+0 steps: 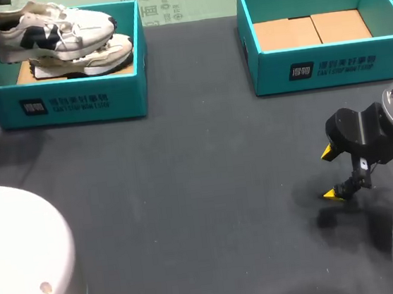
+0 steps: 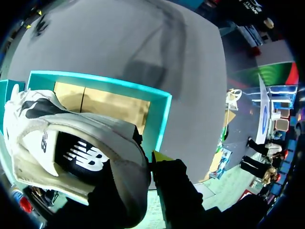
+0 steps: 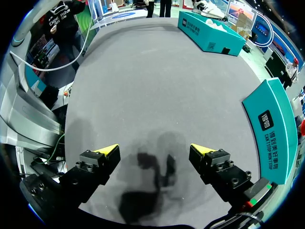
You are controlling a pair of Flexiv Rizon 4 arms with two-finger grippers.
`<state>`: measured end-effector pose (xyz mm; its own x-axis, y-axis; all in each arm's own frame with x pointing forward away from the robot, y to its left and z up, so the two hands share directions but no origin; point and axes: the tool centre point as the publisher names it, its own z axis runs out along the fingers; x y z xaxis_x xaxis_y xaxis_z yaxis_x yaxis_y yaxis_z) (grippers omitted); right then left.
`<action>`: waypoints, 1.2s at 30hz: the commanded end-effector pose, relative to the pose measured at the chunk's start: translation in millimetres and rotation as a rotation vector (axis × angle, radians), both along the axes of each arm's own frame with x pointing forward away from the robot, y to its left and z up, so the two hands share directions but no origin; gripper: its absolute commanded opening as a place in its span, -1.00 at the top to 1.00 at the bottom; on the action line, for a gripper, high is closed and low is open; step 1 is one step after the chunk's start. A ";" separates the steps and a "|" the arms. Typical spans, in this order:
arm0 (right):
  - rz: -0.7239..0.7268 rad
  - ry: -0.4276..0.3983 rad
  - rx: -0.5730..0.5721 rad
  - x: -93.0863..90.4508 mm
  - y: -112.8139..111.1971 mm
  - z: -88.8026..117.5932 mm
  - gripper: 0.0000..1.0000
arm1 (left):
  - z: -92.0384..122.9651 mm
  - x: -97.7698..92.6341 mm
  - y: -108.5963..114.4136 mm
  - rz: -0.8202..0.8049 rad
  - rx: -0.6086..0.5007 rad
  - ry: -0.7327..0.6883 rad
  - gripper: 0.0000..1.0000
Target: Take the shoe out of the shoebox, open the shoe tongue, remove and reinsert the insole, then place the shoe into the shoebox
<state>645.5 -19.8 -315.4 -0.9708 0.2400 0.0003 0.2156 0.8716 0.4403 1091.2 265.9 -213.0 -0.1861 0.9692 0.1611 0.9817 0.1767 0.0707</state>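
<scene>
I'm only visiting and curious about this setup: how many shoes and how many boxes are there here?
Shoes: 2 (lifted shoe, second shoe in the left shoebox)
Shoeboxes: 2 (left shoebox, right shoebox)
Total: 4

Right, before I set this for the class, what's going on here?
The left gripper holds a white sneaker by its heel, raised over a second sneaker lying in the left shoebox. The right gripper hangs open above the table, holding nothing. The right shoebox contains only cardboard.
</scene>
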 end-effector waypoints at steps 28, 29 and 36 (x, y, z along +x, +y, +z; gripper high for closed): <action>-0.002 -0.002 -0.001 -1.7 0.1 0.2 -1.00 | 70.6 -227.3 -64.1 -0.093 0.043 -0.064 1.00; -0.002 -0.002 -0.001 -1.7 0.1 0.2 -1.00 | 70.6 -227.3 -64.1 -0.093 0.043 -0.064 1.00; -0.002 -0.002 -0.001 -1.7 0.1 0.2 -1.00 | 70.6 -227.3 -64.1 -0.093 0.043 -0.064 1.00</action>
